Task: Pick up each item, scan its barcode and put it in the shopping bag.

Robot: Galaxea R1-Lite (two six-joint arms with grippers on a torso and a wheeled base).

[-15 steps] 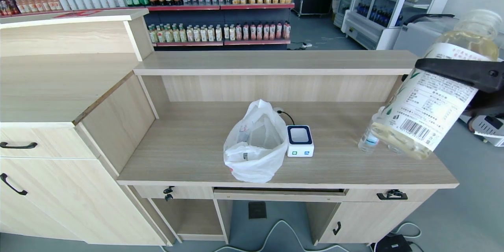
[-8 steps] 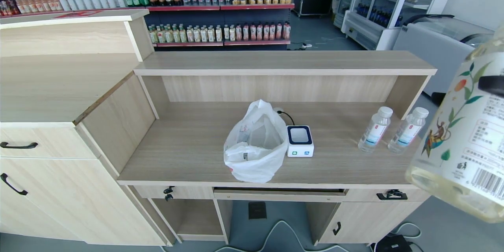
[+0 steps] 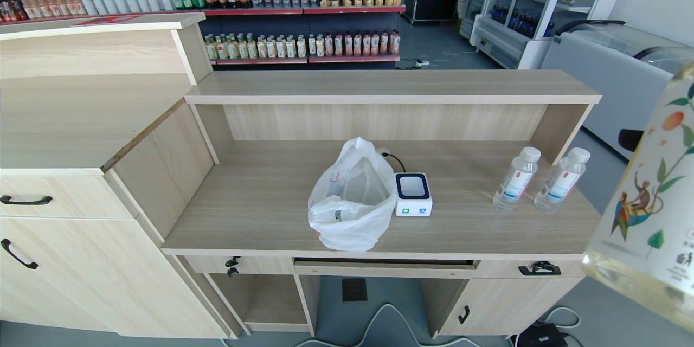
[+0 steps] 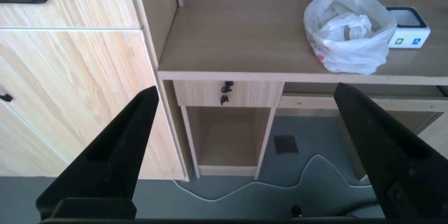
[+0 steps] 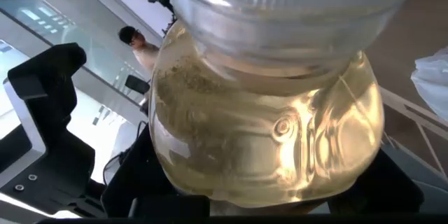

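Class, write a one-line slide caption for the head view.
Checkout counter with an open bag, a scanner and two water bottles; a drink bottle looms close at the right edge.

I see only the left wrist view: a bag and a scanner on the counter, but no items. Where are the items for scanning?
Observer: Two water bottles stand upright on the counter, on the robot's right of the scanner, apart from it.
Operator: Is the right claw free?
Observer: No, it is shut on a large bottle of pale yellow drink.
Operator: Where is this bottle?
Observer: Tilted at the right edge of the head view, near the camera.
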